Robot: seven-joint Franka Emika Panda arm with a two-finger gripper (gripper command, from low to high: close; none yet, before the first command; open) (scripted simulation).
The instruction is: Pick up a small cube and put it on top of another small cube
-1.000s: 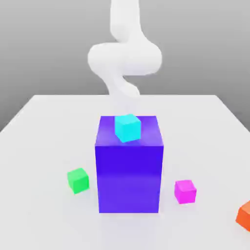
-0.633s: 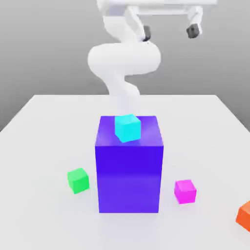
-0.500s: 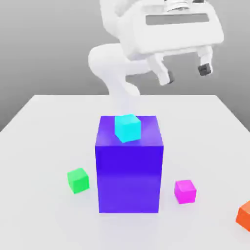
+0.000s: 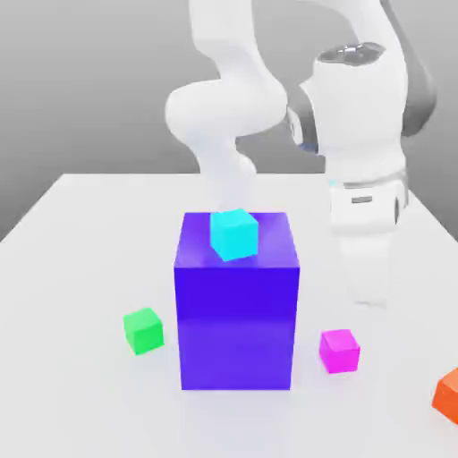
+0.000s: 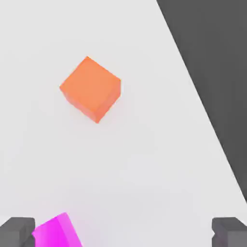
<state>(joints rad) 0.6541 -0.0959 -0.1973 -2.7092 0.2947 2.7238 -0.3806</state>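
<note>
The small magenta cube (image 4: 340, 350) lies on the white table at the exterior view's right of the big blue-violet block (image 4: 237, 304). The small green cube (image 4: 143, 330) lies on the block's other side. My gripper (image 4: 371, 297) hangs low over the table, just behind the magenta cube and a little above it. In the hand view the gripper (image 5: 123, 232) is open, its two dark fingertips (image 5: 17, 231) far apart. The magenta cube (image 5: 55, 232) sits close beside one fingertip, untouched, and nothing is held.
A cyan cube (image 4: 234, 234) rests on top of the blue-violet block. An orange cube (image 4: 447, 394) lies near the table's front corner at the exterior view's right, and the hand view has that orange cube (image 5: 91, 89) near the table edge (image 5: 193, 91).
The arm has swung down from high above to low beside the blue-violet block, over the magenta cube's area. The gripper stayed open. No cube has moved.
</note>
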